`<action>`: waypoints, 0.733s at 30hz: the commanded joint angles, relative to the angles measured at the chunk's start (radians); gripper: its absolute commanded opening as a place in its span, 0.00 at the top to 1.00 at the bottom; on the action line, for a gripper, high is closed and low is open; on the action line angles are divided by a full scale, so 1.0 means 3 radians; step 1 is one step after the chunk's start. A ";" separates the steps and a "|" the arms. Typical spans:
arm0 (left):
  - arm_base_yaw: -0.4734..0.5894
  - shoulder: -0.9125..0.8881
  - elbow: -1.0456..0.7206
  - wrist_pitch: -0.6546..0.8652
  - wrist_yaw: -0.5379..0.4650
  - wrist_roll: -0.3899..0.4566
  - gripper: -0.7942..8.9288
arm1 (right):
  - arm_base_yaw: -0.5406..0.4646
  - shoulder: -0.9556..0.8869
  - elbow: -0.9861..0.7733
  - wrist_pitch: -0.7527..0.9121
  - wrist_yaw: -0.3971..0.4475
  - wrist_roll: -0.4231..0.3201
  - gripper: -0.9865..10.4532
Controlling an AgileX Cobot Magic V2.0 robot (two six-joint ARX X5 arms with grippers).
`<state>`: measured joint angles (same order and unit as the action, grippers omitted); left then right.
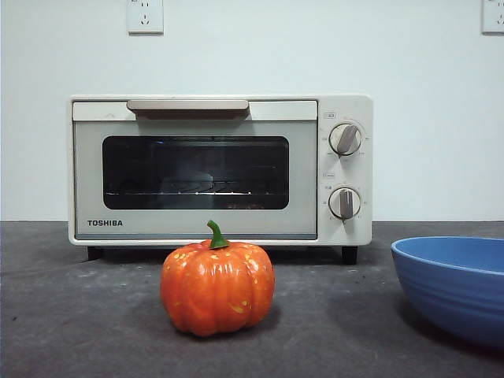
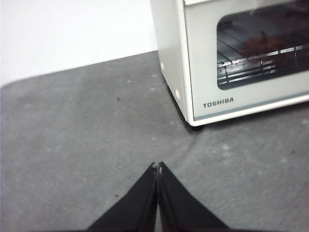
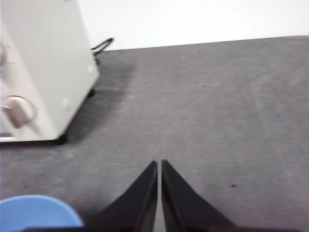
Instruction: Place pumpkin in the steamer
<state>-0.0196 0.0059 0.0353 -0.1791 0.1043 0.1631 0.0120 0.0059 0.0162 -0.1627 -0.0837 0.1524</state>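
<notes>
Front view looks level, close, at the steamer (image 1: 220, 169); both wrist views look down, sharing it.

pumpkin (image 1: 217, 287): orange, upright, on table | steamer (image 1: 220, 169): cream, door shut, behind pumpkin

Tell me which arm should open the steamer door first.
Left, tentatively. Its shut end effector faces the steamer door front; the right end effector sits beside the knob end near the blue bowl.

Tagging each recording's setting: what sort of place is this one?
Probably a lab tabletop staged as a kitchen: a TOSHIBA steamer with its door shut, a toy pumpkin and a blue bowl on a grey mat, against a bare white wall with sockets.
</notes>
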 commanded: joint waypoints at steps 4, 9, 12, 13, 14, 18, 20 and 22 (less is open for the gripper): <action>0.0008 -0.0009 -0.0041 0.0027 0.0000 -0.1437 0.90 | -0.0004 -0.0008 -0.0015 0.0013 -0.0191 0.0478 0.91; 0.0008 -0.0009 -0.0033 0.0090 0.0000 -0.1981 0.90 | -0.0004 -0.0008 -0.0009 0.0010 -0.0197 0.0782 0.91; 0.0008 -0.0009 0.0006 0.0089 0.0001 -0.2266 0.90 | -0.0004 -0.0008 0.0025 0.0015 -0.0304 0.0889 0.90; 0.0008 -0.0009 0.0029 0.0090 0.0010 -0.2335 0.90 | -0.0004 -0.0008 0.0052 0.0018 -0.0341 0.0891 0.91; 0.0008 -0.0009 0.0058 0.0086 0.0033 -0.2378 0.90 | -0.0004 -0.0008 0.0090 0.0013 -0.0343 0.0891 0.91; 0.0005 -0.0001 0.0230 0.0022 0.0065 -0.2475 0.90 | -0.0004 -0.0006 0.0298 0.0008 -0.0328 0.0890 0.91; 0.0005 0.0017 0.0356 -0.0015 0.0066 -0.2505 0.90 | -0.0004 -0.0001 0.0435 0.0003 -0.0318 0.0889 0.91; 0.0005 0.0051 0.0477 -0.0067 0.0066 -0.2504 0.90 | -0.0004 0.0029 0.0553 0.0001 -0.0308 0.0889 0.91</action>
<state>-0.0196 0.0158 0.1631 -0.2043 0.1219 -0.5728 0.0120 0.0097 0.1703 -0.1707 -0.1799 0.4088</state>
